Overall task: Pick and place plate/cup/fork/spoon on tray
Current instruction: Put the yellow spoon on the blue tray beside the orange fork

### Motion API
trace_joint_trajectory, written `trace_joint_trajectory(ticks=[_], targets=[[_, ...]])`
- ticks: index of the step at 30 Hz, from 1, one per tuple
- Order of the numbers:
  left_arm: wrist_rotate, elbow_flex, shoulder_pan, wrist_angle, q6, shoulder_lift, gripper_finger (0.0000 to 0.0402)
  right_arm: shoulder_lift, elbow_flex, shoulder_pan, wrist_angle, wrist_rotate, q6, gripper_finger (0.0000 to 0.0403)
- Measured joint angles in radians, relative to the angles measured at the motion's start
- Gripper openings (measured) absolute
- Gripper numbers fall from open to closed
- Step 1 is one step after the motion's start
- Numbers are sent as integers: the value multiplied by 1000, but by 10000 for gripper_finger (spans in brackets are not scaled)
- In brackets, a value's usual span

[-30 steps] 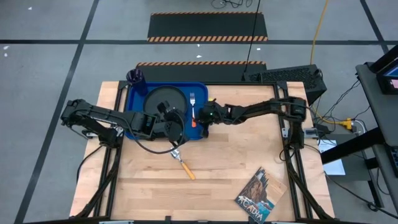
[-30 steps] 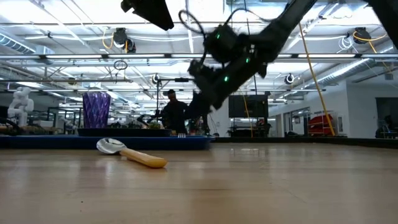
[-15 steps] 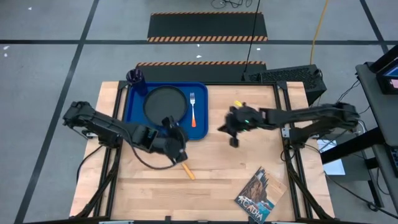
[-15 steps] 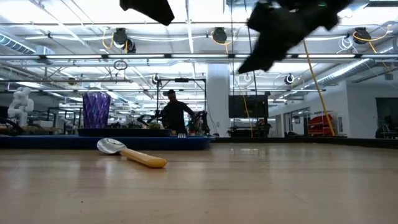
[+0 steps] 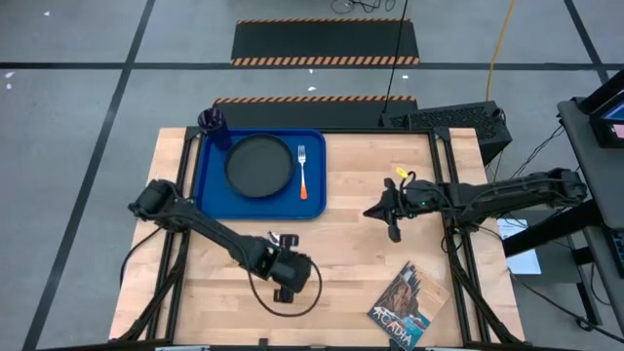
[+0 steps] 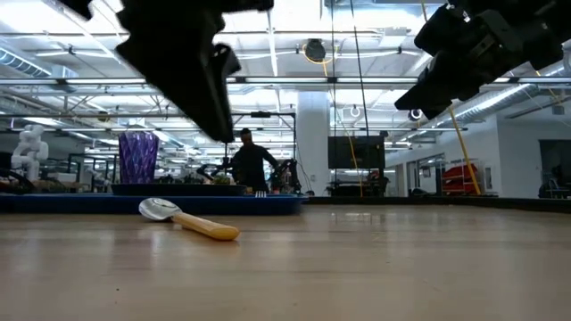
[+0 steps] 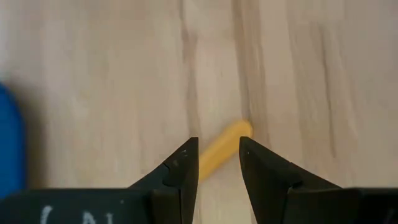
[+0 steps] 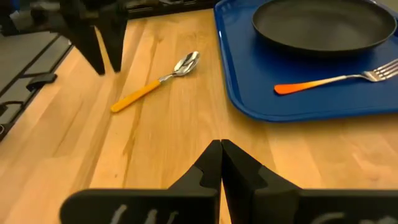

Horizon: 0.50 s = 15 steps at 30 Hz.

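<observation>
the left hand (image 7: 216, 163) hangs over the spoon (image 8: 154, 84), fingers spread a little, the yellow-orange handle tip showing in the gap between them in the left wrist view. in the right wrist view the same hand (image 8: 104, 57) stands as two dark fingers just above the handle end, apart from it. from above, the left hand (image 5: 284, 270) sits low over the wooden surface (image 5: 351, 263), near its front middle, and hides the spoon. in the low view the spoon (image 6: 187, 218) lies flat on the surface, bowl toward the tray (image 6: 161, 203), handle pointing away from it, with the left hand (image 6: 192, 76) dark above it.

the right hand (image 8: 221, 160) has its fingers pressed together and holds nothing. from above it hovers (image 5: 388, 213) over the right part of the surface, well apart from the tray and the spoon.

the blue tray (image 5: 213, 190) lies at the back left of the surface. the black plate (image 5: 259, 164) rests on it, and the fork (image 5: 303, 170) lies on the tray just beside the plate, tines toward the back edge, orange handle toward the front. the purple cup (image 5: 214, 123) stands at the tray's back left corner; whether inside the rim or just off it cannot be told.

a book (image 5: 402, 309) lies near the front right corner of the surface. a person (image 6: 250, 162) shows in the room far behind.
</observation>
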Motion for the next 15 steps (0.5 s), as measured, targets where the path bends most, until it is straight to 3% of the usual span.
trace_joint_trajectory(ticks=[6,15], targets=[[24,0,2,-88,85,34,128,11,0,38,-17,-2,10,0],[21,0,46,-186,243,38,205,19,0,110,-18,-3,22,0]])
